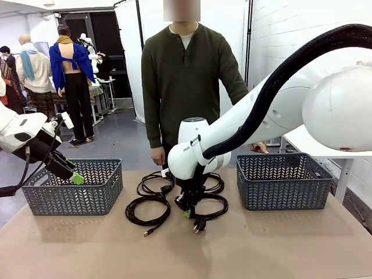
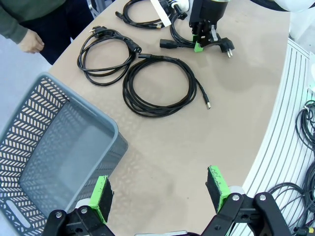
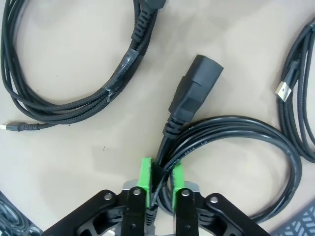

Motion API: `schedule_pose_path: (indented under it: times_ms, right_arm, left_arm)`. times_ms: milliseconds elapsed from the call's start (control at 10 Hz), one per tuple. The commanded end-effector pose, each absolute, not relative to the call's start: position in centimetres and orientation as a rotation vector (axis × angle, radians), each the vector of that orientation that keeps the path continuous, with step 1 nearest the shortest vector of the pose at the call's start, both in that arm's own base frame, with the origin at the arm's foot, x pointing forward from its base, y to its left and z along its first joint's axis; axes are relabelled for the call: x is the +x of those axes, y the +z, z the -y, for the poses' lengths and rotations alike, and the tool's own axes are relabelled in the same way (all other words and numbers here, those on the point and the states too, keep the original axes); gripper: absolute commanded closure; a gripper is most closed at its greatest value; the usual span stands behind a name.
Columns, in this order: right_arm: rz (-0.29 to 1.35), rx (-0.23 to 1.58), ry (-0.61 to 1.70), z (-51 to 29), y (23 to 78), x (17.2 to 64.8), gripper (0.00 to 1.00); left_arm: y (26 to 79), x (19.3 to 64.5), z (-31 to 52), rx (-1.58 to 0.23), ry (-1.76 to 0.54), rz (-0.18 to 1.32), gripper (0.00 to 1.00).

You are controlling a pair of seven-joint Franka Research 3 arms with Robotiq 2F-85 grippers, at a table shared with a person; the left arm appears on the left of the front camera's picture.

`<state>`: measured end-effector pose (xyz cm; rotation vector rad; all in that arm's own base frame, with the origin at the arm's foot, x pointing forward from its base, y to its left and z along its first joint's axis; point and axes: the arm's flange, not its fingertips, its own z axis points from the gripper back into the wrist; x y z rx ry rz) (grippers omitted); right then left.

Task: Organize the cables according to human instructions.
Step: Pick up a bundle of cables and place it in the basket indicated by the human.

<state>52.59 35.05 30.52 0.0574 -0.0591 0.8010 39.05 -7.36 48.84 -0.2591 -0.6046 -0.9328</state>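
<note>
Several black coiled cables lie on the tan table between two baskets. The power cable (image 3: 231, 132), with a chunky black connector (image 3: 197, 81), sits right under my right gripper (image 3: 160, 173), which is shut on its strands. From the front, that gripper (image 1: 188, 213) presses down on the coil (image 1: 210, 204) at the table's middle. A braided USB cable (image 3: 74, 93) lies beside it. My left gripper (image 2: 158, 192) hangs open and holds nothing, next to the left basket (image 2: 44, 147); the nearest coil (image 2: 157, 88) lies farther off on the table.
Two grey mesh baskets stand on the table, one left (image 1: 72, 187) and one right (image 1: 282, 181). A person in a dark green top stands at the far edge with one hand (image 1: 157, 156) near the cables. Loose cables hang past the table's side (image 2: 305, 147).
</note>
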Motion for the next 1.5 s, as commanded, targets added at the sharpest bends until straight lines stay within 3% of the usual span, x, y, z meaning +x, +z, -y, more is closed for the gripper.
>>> schedule_pose_path:
  times_ms: [0,700,1400]
  right_arm:
    - [0.040,0.020,0.761,-35.6,30.0,52.4,1.00]
    - [0.059,-0.051,0.760,-34.9,36.8,50.4,1.00]
    - [0.138,0.029,1.432,-30.8,46.3,47.5,1.00]
  left_arm:
    - [48.8,39.1,7.1,-0.277,-0.947,0.610,0.00]
    - [48.8,39.1,7.1,-0.277,-0.947,0.610,0.00]
    - [48.8,39.1,7.1,-0.277,-0.947,0.610,0.00]
